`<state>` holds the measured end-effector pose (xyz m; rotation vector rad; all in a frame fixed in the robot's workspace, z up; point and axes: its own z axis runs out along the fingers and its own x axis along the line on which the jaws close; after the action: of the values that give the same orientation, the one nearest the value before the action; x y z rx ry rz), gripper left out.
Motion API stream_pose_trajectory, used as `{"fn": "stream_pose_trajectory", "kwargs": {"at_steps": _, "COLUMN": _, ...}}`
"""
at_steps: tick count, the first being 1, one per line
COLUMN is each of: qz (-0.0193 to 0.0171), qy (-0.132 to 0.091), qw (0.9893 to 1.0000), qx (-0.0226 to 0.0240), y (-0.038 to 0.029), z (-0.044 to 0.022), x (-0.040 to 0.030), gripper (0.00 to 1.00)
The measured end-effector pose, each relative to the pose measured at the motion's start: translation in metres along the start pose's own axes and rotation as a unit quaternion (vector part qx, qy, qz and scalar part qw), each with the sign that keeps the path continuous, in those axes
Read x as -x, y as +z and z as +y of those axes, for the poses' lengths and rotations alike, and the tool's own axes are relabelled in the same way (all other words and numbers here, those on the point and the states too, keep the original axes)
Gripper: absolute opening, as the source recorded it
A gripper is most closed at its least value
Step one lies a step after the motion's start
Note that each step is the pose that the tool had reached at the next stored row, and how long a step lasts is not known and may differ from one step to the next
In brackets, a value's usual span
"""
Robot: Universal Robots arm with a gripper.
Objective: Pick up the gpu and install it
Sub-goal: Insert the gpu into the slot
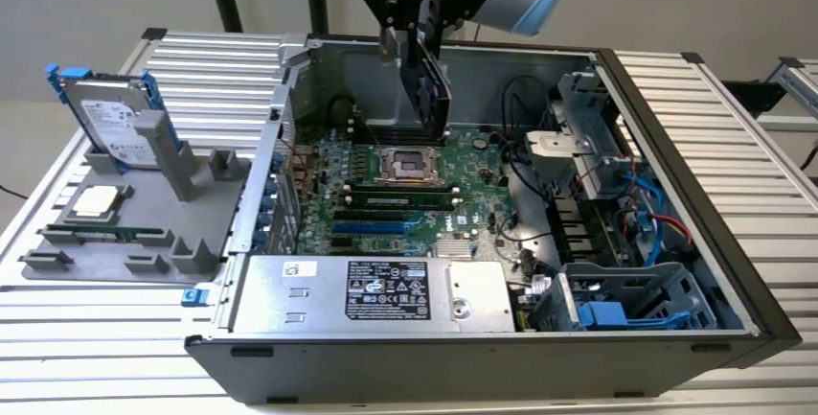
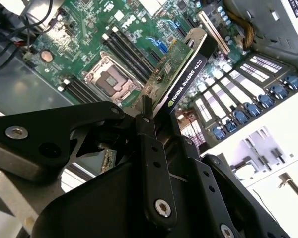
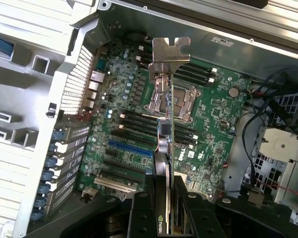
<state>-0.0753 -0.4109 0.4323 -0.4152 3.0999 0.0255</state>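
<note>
**Gpu held above the open case, not yet seated**

The end effector (image 3: 166,210) is clenched on the gpu (image 3: 165,158), whose two faces are pinched at one end by the fingers (image 2: 150,148). The gpu is held edge-on, with its silver bracket (image 3: 170,54) at the end farthest from the grip. It is suspended in the air above the motherboard (image 1: 492,180), roughly over the socket (image 1: 406,163) and apart from it, toward the tabletop's (image 1: 715,118) far edge.

For this carry to be done well, it is judged that:
- the grip should be kept firm, so that the long gpu is not levered loose;
- the bracket should be kept clear of the socket and the memory slots;
- the gpu's connector edge should be squared to the expansion slots (image 3: 126,148), which lie beside the case's vented rear wall (image 3: 77,82).
</note>
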Motion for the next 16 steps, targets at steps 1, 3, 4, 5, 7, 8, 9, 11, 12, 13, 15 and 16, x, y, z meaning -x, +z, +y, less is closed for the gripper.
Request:
{"fn": "stream_pose_trajectory", "kwargs": {"at_steps": 1, "qz": 0.0000, "qy": -0.002, "qw": 1.0000, "qx": 0.0000, "y": 0.0000, "z": 0.0000, "x": 0.0000, "gripper": 0.00}}
{"fn": "stream_pose_trajectory", "kwargs": {"at_steps": 3, "qz": 0.0001, "qy": -0.006, "qw": 1.0000, "qx": 0.0001, "y": -0.0001, "z": 0.0000, "x": 0.0000, "gripper": 0.00}}
{"fn": "stream_pose_trajectory", "kwargs": {"at_steps": 4, "qz": 0.0001, "qy": -0.008, "qw": 1.0000, "qx": 0.0001, "y": -0.0002, "z": 0.0000, "x": 0.0000, "gripper": 0.00}}
{"fn": "stream_pose_trajectory", "kwargs": {"at_steps": 5, "qz": 0.0002, "qy": -0.010, "qw": 1.0000, "qx": 0.0002, "y": -0.0002, "z": 0.0000, "x": 0.0000, "gripper": 0.00}}
{"fn": "stream_pose_trajectory", "kwargs": {"at_steps": 7, "qz": 0.0002, "qy": -0.014, "qw": 0.9999, "qx": 0.0002, "y": -0.0003, "z": 0.0000, "x": 0.0000, "gripper": 0.00}}
{"fn": "stream_pose_trajectory", "kwargs": {"at_steps": 8, "qz": 0.0002, "qy": -0.016, "qw": 0.9999, "qx": 0.0003, "y": -0.0003, "z": 0.0000, "x": 0.0000, "gripper": 0.00}}
{"fn": "stream_pose_trajectory", "kwargs": {"at_steps": 9, "qz": 0.0003, "qy": -0.018, "qw": 0.9998, "qx": 0.0003, "y": -0.0004, "z": 0.0000, "x": 0.0000, "gripper": 0.00}}
{"fn": "stream_pose_trajectory", "kwargs": {"at_steps": 11, "qz": 0.0003, "qy": -0.022, "qw": 0.9998, "qx": 0.0004, "y": -0.0005, "z": 0.0000, "x": 0.0000, "gripper": 0.00}}
{"fn": "stream_pose_trajectory", "kwargs": {"at_steps": 12, "qz": 0.0003, "qy": -0.023, "qw": 0.9997, "qx": 0.0004, "y": -0.0005, "z": 0.0000, "x": 0.0000, "gripper": 0.00}}
{"fn": "stream_pose_trajectory", "kwargs": {"at_steps": 13, "qz": 0.0004, "qy": -0.025, "qw": 0.9997, "qx": 0.0004, "y": -0.0006, "z": 0.0000, "x": 0.0000, "gripper": 0.00}}
{"fn": "stream_pose_trajectory", "kwargs": {"at_steps": 15, "qz": 0.0004, "qy": -0.029, "qw": 0.9996, "qx": 0.0005, "y": -0.0007, "z": 0.0000, "x": 0.0000, "gripper": 0.00}}
{"fn": "stream_pose_trajectory", "kwargs": {"at_steps": 16, "qz": 0.0004, "qy": -0.031, "qw": 0.9995, "qx": 0.0005, "y": -0.0007, "z": 0.0000, "x": 0.0000, "gripper": 0.00}}
